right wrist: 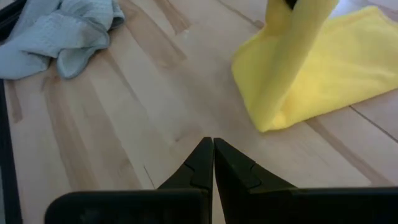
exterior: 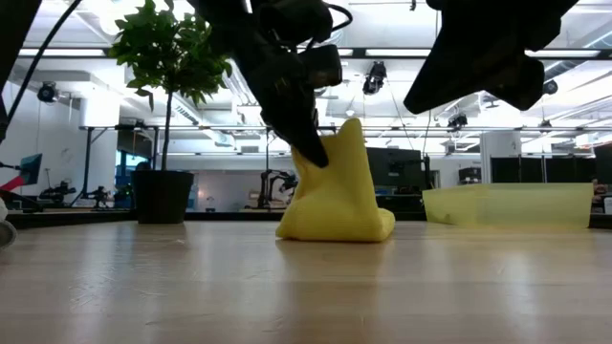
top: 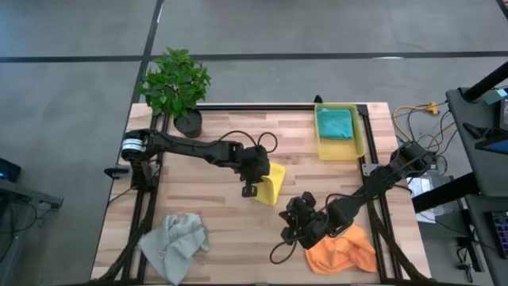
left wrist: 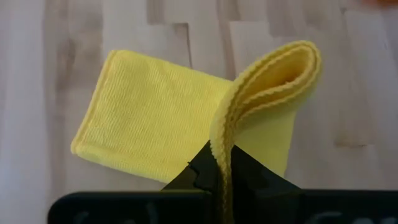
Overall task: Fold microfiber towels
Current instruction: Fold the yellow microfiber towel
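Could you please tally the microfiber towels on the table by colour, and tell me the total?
Yellow microfiber towel, pinched by the left gripper: 1
Teal microfiber towel, in the yellow plastic bin: 1
Orange microfiber towel: 1
Light grey microfiber towel: 1
Total: 4

Bright, even overhead light; ceiling lamps [exterior: 459, 53] glare in the low view, silhouetting the arms, near tabletop [exterior: 287, 296] blurred.

No text, label, brand or number can be read in any view. The yellow towel [left wrist: 155, 124], the yellow bin [top: 340, 132] and the wooden table [top: 222, 199] carry no markings (screens in the far room are too small to tell).
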{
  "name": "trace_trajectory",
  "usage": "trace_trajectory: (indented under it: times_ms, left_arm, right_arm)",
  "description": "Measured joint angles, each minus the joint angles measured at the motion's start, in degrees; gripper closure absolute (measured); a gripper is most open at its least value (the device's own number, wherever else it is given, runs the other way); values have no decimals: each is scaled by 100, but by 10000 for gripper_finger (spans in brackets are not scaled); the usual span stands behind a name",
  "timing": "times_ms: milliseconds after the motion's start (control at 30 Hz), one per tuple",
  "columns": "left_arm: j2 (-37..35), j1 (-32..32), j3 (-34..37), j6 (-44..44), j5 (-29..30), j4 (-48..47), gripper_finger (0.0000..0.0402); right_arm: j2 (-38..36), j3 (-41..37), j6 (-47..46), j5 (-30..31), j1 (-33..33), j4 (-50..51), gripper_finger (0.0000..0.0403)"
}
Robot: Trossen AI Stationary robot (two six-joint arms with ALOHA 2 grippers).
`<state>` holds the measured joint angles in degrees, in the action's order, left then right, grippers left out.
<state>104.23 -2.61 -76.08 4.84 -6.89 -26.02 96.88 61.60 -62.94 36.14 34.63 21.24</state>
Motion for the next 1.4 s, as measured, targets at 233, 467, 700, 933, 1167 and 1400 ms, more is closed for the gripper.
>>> trace_trajectory:
  times_ms: [233,467,700,933,1167,1400]
  left_arm:
    - [-3,-22,-50,207,6,-9,401]
    - [-21,-29,-50,210,6,-51,401]
    - [-70,-37,-50,237,7,-58,401]
    - [-110,-70,-82,460,22,-50,401]
    - [-110,-161,-83,461,34,1,401]
    - [-110,-289,-83,461,35,113,401]
  right_arm:
    - [0,-101,-113,548,-181,102,393]
    - [2,-1095,-1985,545,-1043,-531,394]
    - [81,-2350,-2021,-501,-1642,-3577,394]
    - [87,-2586,-2084,-960,-1779,-3810,394]
    - [182,-2562,-1994,-1320,-1866,-3897,394]
    - [427,-2429,-1852,-1736,-1973,-3858,394]
